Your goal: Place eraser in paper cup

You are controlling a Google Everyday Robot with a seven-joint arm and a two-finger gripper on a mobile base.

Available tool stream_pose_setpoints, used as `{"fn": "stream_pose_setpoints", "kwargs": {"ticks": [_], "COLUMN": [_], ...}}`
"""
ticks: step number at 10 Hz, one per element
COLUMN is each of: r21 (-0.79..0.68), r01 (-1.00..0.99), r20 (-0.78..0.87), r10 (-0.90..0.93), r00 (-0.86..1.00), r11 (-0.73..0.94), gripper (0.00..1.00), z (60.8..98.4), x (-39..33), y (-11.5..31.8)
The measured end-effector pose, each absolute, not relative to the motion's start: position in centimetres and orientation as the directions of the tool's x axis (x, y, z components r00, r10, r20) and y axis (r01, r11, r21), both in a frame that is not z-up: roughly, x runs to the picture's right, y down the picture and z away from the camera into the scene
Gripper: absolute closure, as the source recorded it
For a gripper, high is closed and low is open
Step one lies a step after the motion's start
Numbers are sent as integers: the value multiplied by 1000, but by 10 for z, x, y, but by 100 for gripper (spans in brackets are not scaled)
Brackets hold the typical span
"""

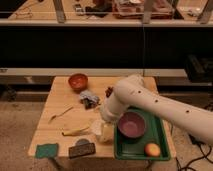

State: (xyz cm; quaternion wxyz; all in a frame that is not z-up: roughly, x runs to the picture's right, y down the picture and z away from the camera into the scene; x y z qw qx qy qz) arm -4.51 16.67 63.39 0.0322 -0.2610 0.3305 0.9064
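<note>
The eraser (81,150), a dark rectangular block, lies at the table's front edge, left of centre. The white paper cup (103,132) stands behind it and to its right, beside the green tray. My white arm reaches in from the right. The gripper (105,120) hangs directly over the cup, mostly hidden by the forearm. The eraser is apart from the gripper, lower left of it.
A green tray (150,156) at front right holds a purple bowl (132,125) and an orange fruit (152,149). An orange-red bowl (78,81) sits at the back. A banana (75,132), fork (60,115), crumpled wrapper (89,98), green pad (46,150) and grey disc (82,142) lie around.
</note>
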Motion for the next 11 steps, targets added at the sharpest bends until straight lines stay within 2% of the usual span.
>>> {"fn": "stream_pose_setpoints", "kwargs": {"ticks": [3, 6, 11], "r21": [548, 531, 543], "r01": [-355, -444, -382], "r20": [-560, -621, -592], "r10": [-17, 25, -19], "r00": [-828, -783, -806], "r11": [-758, -722, -747], "gripper": [20, 20, 20], "z": [597, 599, 622], "x": [-109, -152, -139], "y": [214, 258, 255]}}
